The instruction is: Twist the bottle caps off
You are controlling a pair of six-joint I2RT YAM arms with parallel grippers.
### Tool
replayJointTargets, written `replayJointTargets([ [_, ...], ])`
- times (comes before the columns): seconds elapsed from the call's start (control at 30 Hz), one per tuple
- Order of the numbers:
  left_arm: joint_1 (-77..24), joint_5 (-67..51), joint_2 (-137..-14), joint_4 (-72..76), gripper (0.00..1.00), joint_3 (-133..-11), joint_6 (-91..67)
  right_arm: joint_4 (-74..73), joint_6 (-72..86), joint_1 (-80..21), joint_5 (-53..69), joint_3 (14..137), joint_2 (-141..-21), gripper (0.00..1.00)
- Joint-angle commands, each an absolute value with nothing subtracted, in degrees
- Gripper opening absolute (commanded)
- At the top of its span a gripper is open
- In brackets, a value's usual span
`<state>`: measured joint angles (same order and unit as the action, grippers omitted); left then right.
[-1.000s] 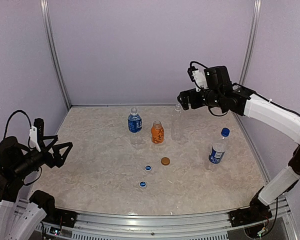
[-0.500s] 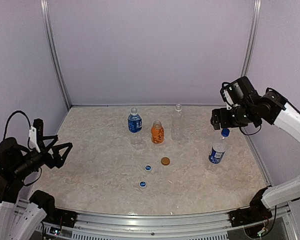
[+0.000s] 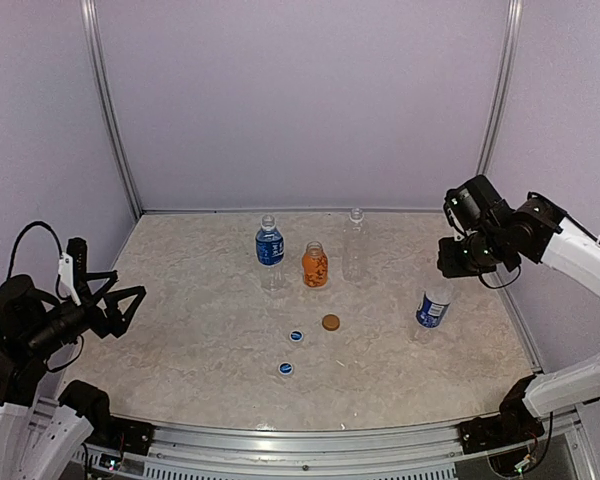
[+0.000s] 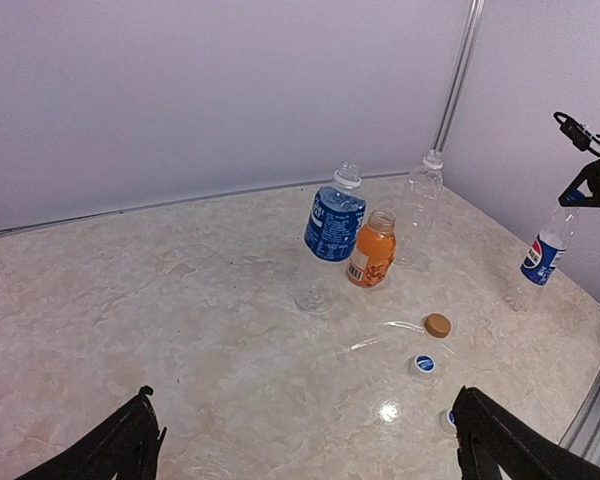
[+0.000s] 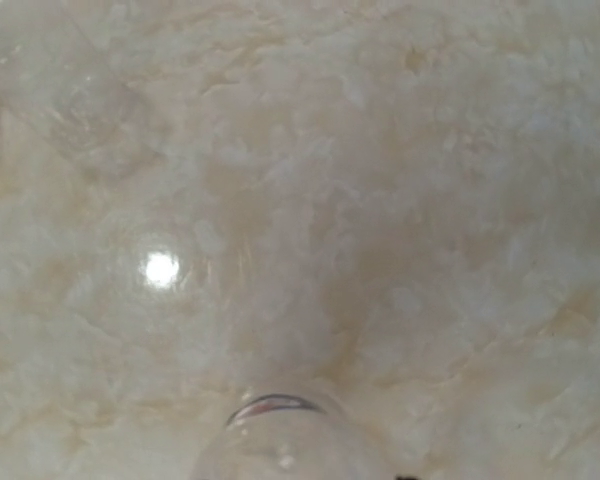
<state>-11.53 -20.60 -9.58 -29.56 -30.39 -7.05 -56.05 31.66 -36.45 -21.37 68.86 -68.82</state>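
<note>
Four bottles stand on the bench point(image 3: 180, 300). Two are clear with blue labels: the left labelled bottle point(image 3: 269, 250) and the right labelled bottle point(image 3: 432, 309). One is an unlabelled clear bottle point(image 3: 355, 246), and one is a short orange bottle point(image 3: 315, 266). Three loose caps lie on the bench: the farther blue cap point(image 3: 296, 336), the nearer blue cap point(image 3: 285, 369) and one brown cap point(image 3: 330, 322). There are two arms, the left arm point(image 3: 25, 320) and the right arm point(image 3: 580, 250).

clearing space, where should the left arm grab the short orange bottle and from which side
Probably the mid-body of the orange bottle, coming in from the near side: it stands upright, with a blue-labelled bottle on its left and the unlabelled bottle on its right.
</note>
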Motion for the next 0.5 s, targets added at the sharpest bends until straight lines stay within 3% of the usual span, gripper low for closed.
replayJointTargets([
  [0.0,-10.81,-21.29,-8.97,-28.63,0.99,-29.75,-7.35,-56.56,33.09,-36.12,-19.69,67.65,-67.55,0.00],
  [0.2,-10.72,-21.70,-8.26,-28.70,0.99,-30.06,-7.26,-56.22,31.49,-36.29,-14.67,74.44,-66.32,0.00],
  [0.47,-10.46,-24.89,-7.57,-28.58,0.99,-29.91,-7.55,-34.86,24.73,-37.28,18.75,77.76,-64.57,0.00],
])
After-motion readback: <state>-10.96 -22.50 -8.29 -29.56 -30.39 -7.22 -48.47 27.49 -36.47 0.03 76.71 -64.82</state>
